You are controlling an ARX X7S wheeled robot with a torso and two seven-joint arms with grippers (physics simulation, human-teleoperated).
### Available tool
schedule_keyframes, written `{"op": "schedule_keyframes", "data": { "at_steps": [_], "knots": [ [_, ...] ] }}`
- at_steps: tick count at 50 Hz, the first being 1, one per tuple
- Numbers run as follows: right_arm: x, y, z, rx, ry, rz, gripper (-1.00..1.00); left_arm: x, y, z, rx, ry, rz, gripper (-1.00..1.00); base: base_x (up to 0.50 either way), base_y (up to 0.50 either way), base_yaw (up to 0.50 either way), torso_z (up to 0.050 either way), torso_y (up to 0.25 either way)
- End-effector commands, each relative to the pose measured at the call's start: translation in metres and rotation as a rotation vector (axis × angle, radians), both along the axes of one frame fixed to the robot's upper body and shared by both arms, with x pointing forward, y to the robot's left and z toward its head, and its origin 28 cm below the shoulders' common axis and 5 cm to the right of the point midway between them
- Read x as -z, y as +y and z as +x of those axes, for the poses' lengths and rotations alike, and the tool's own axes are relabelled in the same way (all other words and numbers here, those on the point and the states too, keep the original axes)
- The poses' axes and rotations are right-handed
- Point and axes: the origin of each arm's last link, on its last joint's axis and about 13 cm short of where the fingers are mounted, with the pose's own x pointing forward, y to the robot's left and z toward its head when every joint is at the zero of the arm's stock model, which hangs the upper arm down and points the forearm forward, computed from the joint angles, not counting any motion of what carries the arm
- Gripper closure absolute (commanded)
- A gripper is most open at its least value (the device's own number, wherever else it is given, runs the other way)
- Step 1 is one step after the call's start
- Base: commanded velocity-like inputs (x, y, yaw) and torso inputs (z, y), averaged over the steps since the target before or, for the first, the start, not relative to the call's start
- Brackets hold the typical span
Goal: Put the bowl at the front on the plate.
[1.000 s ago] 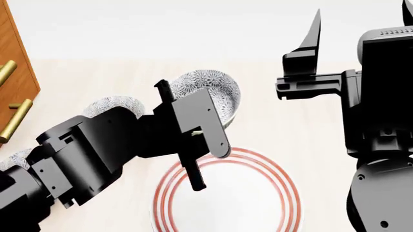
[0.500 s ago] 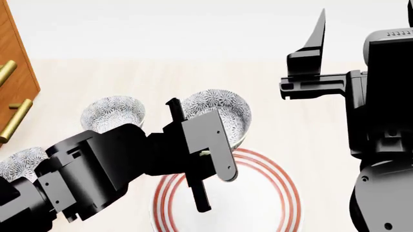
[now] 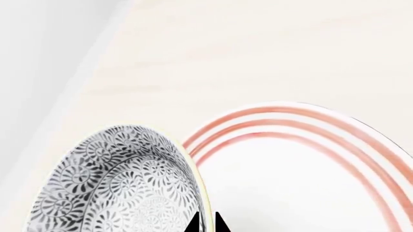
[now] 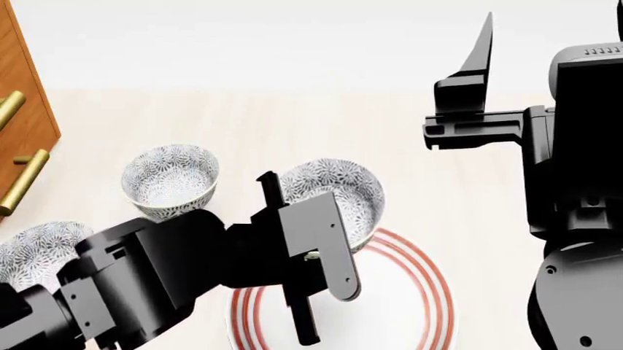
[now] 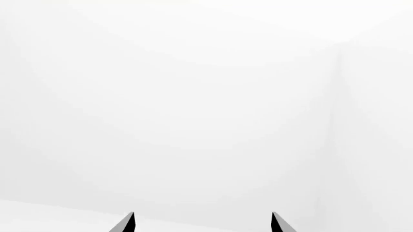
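Bowl: the bowl [image 4: 336, 195] hangs in the left gripper [image 3: 208, 223], its rim pinched between the two closed fingertips, over the far edge of the plate [image 4: 436, 292], tilted.
Risk: the grip takes only a thin bit of rim; I'd guess the bowl could swing or slip out, or land half off the plate's rim and tip if let go here.
Right gripper: the right gripper [image 5: 203, 223] is raised, fingers spread apart, holding nothing.
Contents: carried bowl looks empty; so does the bowl behind [image 4: 171, 177]; plate bare.
Third bowl: a third bowl [image 4: 34, 251] is partly hidden behind the arm, contents unclear.
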Motion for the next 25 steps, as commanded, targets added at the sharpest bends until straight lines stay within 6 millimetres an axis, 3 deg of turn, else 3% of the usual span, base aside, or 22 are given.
{"op": "schedule_keyframes", "data": {
  "at_steps": [1,25],
  "knots": [
    [0.0,0.0,0.0,0.002,0.0,0.0,-1.0,0.001,-0.002,-0.004,0.013,-0.002,-0.018,1.0,0.0,0.0,0.0,0.0,0.0],
    [0.001,0.0,0.0,0.002,0.0,0.004,-1.0,0.013,-0.003,-0.009,0.027,0.017,-0.008,1.0,0.0,0.0,0.0,0.0,0.0]
  ]
}}
